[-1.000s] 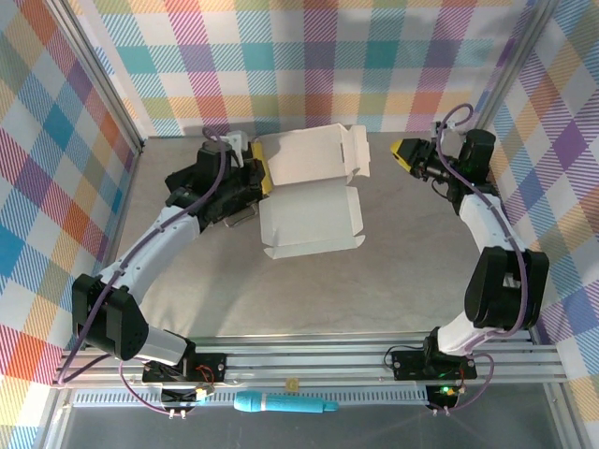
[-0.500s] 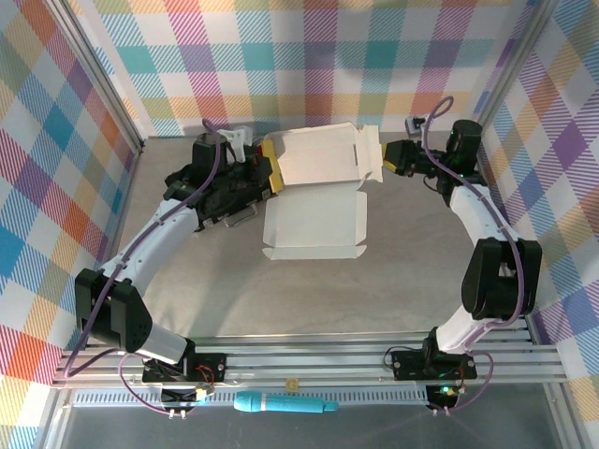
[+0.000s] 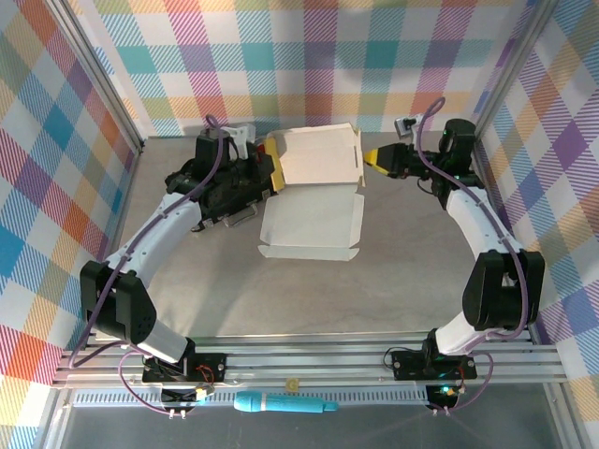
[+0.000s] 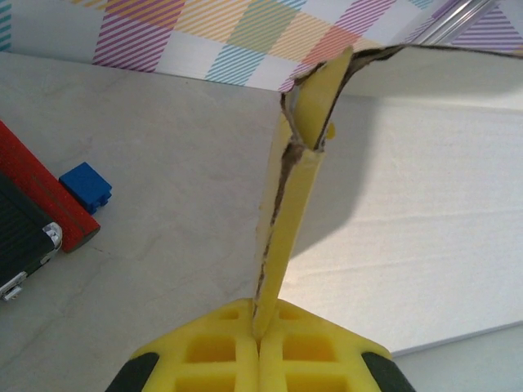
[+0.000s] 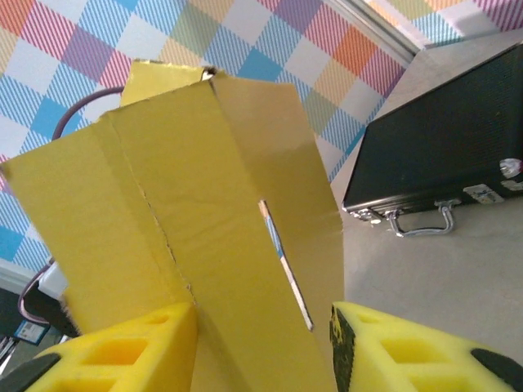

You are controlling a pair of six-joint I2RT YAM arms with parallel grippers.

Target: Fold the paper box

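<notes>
Left gripper (image 4: 260, 331) pinches the paper box (image 3: 314, 182); right gripper (image 5: 261, 327) gapes around its other end.
The left jaws are clamped on a yellow flap edge rising from between them, with the pale panel spreading to their right and a blue block (image 4: 84, 185) off to their left. The right jaws stand apart with a yellow panel between them; the black case (image 5: 441, 155) lies beyond the right-hand finger.

Surfaces: thin yellow cardboard paper box (image 5: 229, 229) matt, smooth-faced, pale whitish reverse, ragged fibrous edges at the creases; left gripper (image 4: 260, 331) fingers (image 4: 204, 355) yellow, matt, moulded-plastic look; black rectangular case (image 5: 441, 155) finely textured shell, shiny metal handle (image 5: 423, 220); grey table (image 4: 147, 147) smooth, matt, faintly marbled
</notes>
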